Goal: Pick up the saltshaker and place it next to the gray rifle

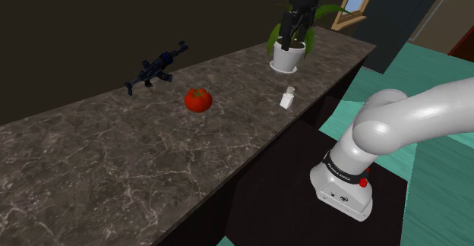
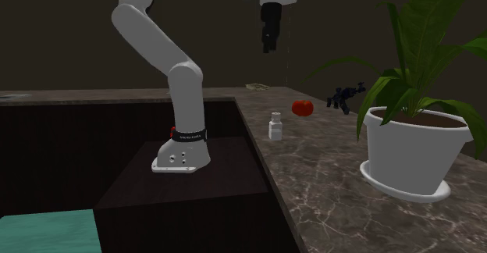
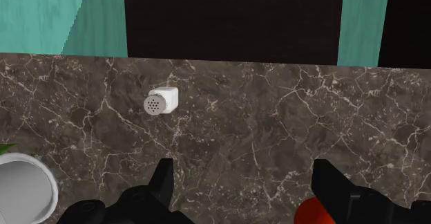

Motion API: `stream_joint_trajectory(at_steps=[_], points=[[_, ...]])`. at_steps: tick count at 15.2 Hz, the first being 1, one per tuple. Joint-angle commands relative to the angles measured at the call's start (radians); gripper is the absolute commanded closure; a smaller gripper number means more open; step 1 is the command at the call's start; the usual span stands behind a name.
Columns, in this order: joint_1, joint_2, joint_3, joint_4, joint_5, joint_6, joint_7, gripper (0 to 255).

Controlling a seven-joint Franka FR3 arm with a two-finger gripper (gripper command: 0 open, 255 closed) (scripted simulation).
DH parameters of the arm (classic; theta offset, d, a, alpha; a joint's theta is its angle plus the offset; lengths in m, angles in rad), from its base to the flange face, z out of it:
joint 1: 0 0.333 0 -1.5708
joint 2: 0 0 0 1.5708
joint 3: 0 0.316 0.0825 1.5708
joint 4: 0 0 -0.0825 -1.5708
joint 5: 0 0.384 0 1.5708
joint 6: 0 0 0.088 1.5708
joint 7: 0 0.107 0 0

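Note:
A small white saltshaker (image 1: 288,98) stands upright near the counter's front edge, also seen as the saltshaker (image 2: 275,126) and from above as the saltshaker (image 3: 161,101) with its holed top. The dark rifle (image 1: 156,67) lies at the back of the counter toward the shoulder view's left; the rifle (image 2: 346,95) shows far off in the second exterior view. My black gripper (image 1: 295,29) hangs high above the counter, open and holding nothing, also visible as the gripper (image 2: 269,39). In the wrist view the gripper (image 3: 245,181) has its fingers apart, the shaker lying ahead of them and off to one side.
A red tomato (image 1: 198,99) sits between the rifle and the shaker. A white pot with a green plant (image 1: 288,55) stands on the dark marble counter (image 1: 114,168) behind the gripper. The stand (image 1: 304,206) lies below the counter's front edge.

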Motion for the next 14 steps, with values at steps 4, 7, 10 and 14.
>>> stream_joint_trajectory(at_steps=[4,7,10,14], points=[[-0.015,0.000,-0.055,-0.081,-0.010,0.077,-0.048,0],[-0.033,0.014,-0.111,-0.153,-0.021,0.156,-0.096,0],[-0.051,0.043,-0.167,-0.214,-0.032,0.239,-0.146,0],[-0.075,0.109,-0.244,-0.279,-0.043,0.355,-0.217,0]])
